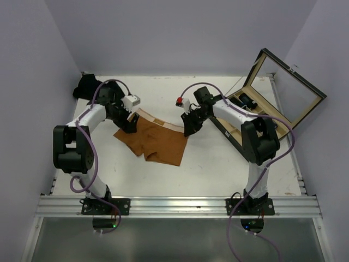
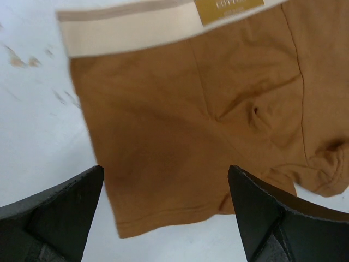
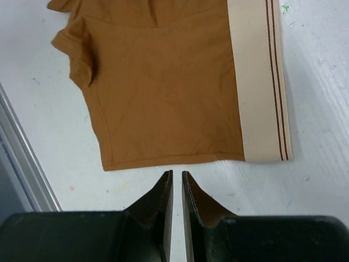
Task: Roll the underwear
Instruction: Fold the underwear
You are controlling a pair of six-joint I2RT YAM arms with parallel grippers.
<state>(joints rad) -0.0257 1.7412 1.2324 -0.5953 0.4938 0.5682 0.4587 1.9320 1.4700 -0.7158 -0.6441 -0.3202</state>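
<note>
Rust-orange underwear beneath wide-spread left claw; right claw nearly closed, empty, just beside

The underwear lies flat on the table, between the two grippers. The left gripper is over its left end, the right gripper at its right end.

From the left gripper, the cloth lies ahead and between the fingers, its near hem crossing the gap and the waistband farthest ahead.

From the right gripper, the side edge of the underwear lies just ahead of the fingertips, which are over bare table. The waistband lies ahead to the right and a leg opening ahead to the left.

A heap of cloth lies beyond and left of the left gripper, in the table's far corner. The box stands to the right of the right gripper, under that arm.
</note>
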